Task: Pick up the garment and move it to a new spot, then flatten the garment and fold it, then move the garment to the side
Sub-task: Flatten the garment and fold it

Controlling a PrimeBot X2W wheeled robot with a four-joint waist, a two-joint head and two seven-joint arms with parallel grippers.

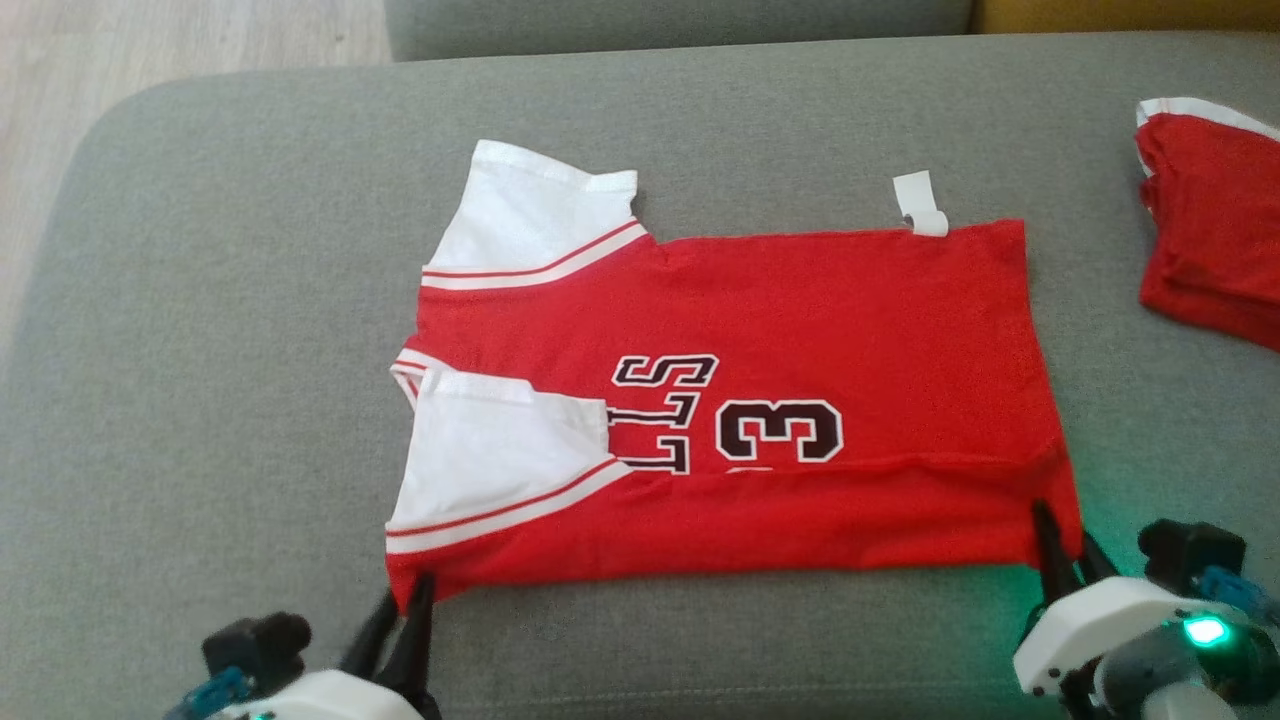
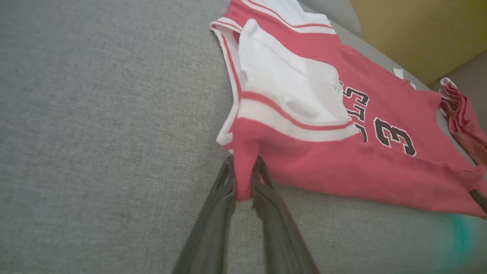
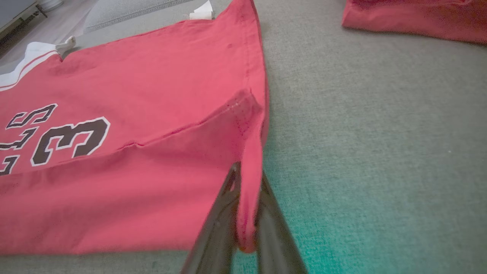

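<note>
Currently the jersey [image 1: 800, 310] lies on the sofa [image 1: 200, 400], left gripper [image 1: 412, 600] clamped on its 7 o'clock corner, right gripper [image 1: 1062, 548] on the 5 o'clock one; the left bite seems thin, so an uneven lift could slip it free

The red-and-white cloth jersey [image 1: 800, 300] is a soft matt knit, lightly creased; its black printed lettering [image 1: 780, 432] lies flat and smoother; the grey sofa cushion [image 1: 250, 350] is coarse matt woven cloth; the small white label [image 1: 920, 203] could be thin cloth or paper; the left gripper [image 2: 244, 161] and right gripper [image 3: 249, 171] have dark matt fingers; the white wrist housing [image 1: 1090, 620] is smooth, faintly glossy plastic; the pale floor [image 1: 150, 40] looks like wood.
</note>
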